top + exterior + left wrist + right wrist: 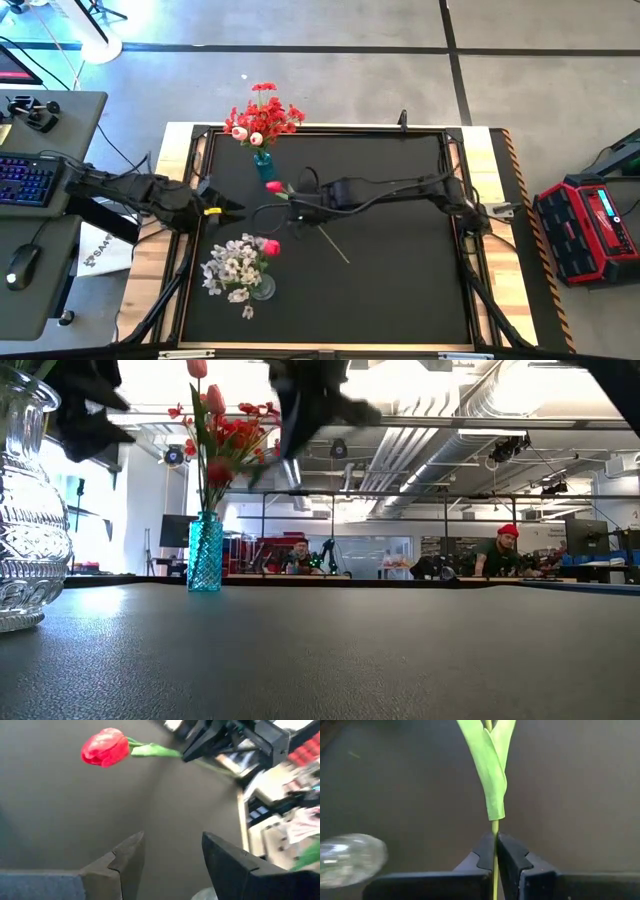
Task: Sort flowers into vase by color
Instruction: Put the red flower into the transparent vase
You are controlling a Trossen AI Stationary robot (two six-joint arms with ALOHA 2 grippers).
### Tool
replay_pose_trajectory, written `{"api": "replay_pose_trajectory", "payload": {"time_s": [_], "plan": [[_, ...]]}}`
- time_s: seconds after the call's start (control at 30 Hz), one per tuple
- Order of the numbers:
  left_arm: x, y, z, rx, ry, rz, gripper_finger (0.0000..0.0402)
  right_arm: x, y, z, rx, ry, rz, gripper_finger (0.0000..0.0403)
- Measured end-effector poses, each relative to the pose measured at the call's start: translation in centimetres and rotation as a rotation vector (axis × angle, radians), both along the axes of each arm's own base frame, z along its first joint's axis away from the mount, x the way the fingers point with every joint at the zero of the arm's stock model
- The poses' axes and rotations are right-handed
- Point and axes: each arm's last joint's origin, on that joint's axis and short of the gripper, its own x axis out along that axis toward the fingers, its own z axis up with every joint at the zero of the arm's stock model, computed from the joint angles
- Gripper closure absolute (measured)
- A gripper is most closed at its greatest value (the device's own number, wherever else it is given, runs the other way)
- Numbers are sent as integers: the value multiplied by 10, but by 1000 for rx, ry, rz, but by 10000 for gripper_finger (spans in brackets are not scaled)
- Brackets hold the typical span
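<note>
A teal vase [263, 166] near the far edge holds red flowers [262, 118]; it also shows in the low view [205, 550]. A clear glass vase [263, 288] near the left front holds white flowers [232, 266] and a pink-red tulip [270, 246]. My right gripper [292, 198] hangs between the two vases, shut on a red tulip [105, 746] with a green leaf [492, 765]. My left gripper [236, 210] is at the table's left side, open with nothing between its fingers [125, 855]. My right gripper pinches the tulip's thin green stem [494, 827] between its two fingers, just below the leaf. The fingers slant down from the table's right. The bloom [273, 186] sticks out past the fingers toward the far left. The bare stem end [338, 252] trails toward the near right, over the black mat.
Bare black mat [400, 270] fills the table's right and near parts. The clear vase [25, 510] stands close at the left in the low view. People sit at desks in the room beyond the table.
</note>
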Motion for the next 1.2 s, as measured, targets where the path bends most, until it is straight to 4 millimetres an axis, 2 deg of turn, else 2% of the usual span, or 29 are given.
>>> {"api": "replay_pose_trajectory", "payload": {"time_s": [0.17, 0.37, 0.57, 0.77, 1.03, 1.2], "plan": [[2, -1, 15, 54, -164, -68, 218, -7, 13, 33, -41, -152, 85, 403], [5, -5, 33, 144, -359, -204, 218, -1, 22, 51, -84, -307, 175, 403], [7, -5, 43, 252, -459, -199, 218, 9, 9, 60, -184, -417, 169, 403], [7, -3, 46, 274, -477, -127, 218, 21, 7, 78, -283, -587, 353, 403], [8, -3, 62, 389, -630, -122, 219, 26, -4, 83, -182, -676, 524, 403], [15, -7, 64, 460, -668, -193, 240, 29, -8, 91, -129, -777, 600, 403]]}}
